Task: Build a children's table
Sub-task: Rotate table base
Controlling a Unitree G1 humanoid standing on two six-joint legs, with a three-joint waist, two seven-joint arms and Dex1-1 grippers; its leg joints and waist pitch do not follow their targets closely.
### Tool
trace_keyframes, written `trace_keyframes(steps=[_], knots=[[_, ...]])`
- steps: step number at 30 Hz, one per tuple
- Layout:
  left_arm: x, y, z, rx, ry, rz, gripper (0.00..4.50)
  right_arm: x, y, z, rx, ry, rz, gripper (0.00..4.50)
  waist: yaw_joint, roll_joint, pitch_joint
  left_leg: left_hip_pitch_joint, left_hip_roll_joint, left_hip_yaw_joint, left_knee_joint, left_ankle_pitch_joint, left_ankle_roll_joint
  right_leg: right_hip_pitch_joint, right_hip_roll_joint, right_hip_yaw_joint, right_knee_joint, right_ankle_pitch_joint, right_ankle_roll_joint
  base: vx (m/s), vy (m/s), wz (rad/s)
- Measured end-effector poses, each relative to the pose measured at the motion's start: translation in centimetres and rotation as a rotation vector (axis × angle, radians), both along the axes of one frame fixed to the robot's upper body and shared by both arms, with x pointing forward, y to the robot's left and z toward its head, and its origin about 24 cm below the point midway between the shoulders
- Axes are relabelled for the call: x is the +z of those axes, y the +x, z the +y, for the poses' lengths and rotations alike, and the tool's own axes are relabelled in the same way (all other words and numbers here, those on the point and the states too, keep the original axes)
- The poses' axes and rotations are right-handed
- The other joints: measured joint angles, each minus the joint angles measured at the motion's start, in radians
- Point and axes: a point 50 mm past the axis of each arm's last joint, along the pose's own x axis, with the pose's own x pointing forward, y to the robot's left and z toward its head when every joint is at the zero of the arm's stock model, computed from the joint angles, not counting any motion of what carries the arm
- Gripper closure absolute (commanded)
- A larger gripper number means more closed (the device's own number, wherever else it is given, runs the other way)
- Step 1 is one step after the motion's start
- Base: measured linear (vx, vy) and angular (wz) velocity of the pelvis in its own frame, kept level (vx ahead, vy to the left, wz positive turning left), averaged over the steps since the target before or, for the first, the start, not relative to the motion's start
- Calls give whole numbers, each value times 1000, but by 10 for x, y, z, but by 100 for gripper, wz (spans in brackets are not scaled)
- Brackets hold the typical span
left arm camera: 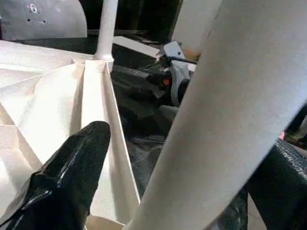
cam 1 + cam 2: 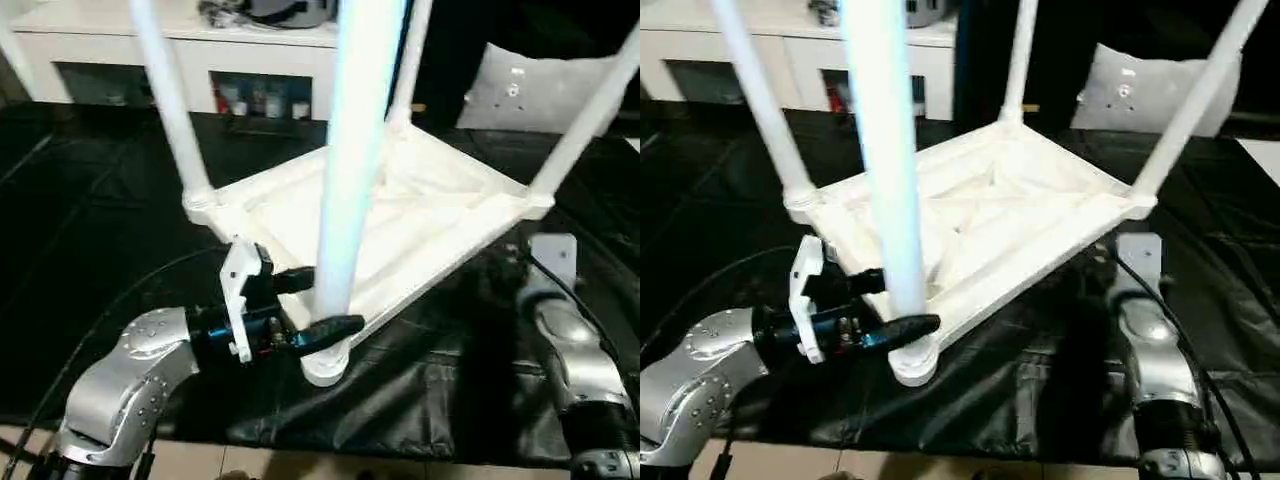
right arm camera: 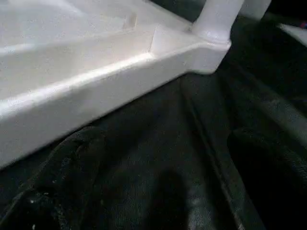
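The children's table (image 2: 400,220) lies upside down on a black sheet, its ribbed underside facing up. White legs stand in its corner sockets. The nearest leg (image 2: 350,180) rises from the front corner socket (image 2: 325,368). My left gripper (image 2: 318,303) straddles this leg just above the socket, open, one black finger (image 1: 72,167) on each side and a gap showing on one side. My right gripper (image 3: 168,143) hangs low over the sheet beside the table's right edge (image 3: 96,81), open with nothing between its fingers.
The black sheet (image 2: 100,200) covers the floor under the table, with pale flooring (image 2: 300,462) at its near edge. A white cabinet (image 2: 200,50) with glass doors stands at the back, and a grey cushion (image 2: 520,95) lies at the back right.
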Motion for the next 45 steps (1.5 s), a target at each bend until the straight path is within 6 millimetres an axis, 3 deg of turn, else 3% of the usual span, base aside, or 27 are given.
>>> trace_keyframes(steps=[4, 10, 15, 29, 41, 45], knots=[[1, -1, -2, -9, -4, -4, 12, -11, 2, 16, 109, 40, 63, 0, -10, 0, 0, -1, 0, 0, 0, 0, 0, 0, 0, 0, 0, 0, 0, 0, 0, 0], [5, -1, -11, -35, -16, -19, 12, -14, 10, 38, 195, 70, 77, 0, -13, 0, 0, 0, 0, 0, 0, 0, 0, 0, 0, 0, 1, 0, 0, 0, 0, 0], [10, 1, -31, -98, -34, -41, 12, -15, 18, 54, 238, 88, 87, 0, -34, -2, 1, 0, 0, 1, 1, 0, 0, 0, 0, 0, 1, 0, -1, 0, 0, 0], [16, 10, -60, -163, -61, -78, 12, -12, 26, 86, 385, 100, 87, 0, -37, -4, 1, 0, 1, 1, 0, 0, 0, -1, 0, 0, 1, 1, -2, 0, 0, 0], [16, 10, -64, -151, -65, -80, 12, -12, 27, 87, 393, 80, 93, 0, -37, -5, 2, 0, 1, 1, 1, 0, 0, -1, 0, 0, 1, 2, -3, 0, 0, 0], [17, 2, -54, -143, -44, -85, 12, -11, 26, 84, 403, 71, 91, 0, -40, -10, 2, 0, 2, 2, 0, 0, 0, -3, 1, 0, 2, 2, -3, 0, 0, 0]])
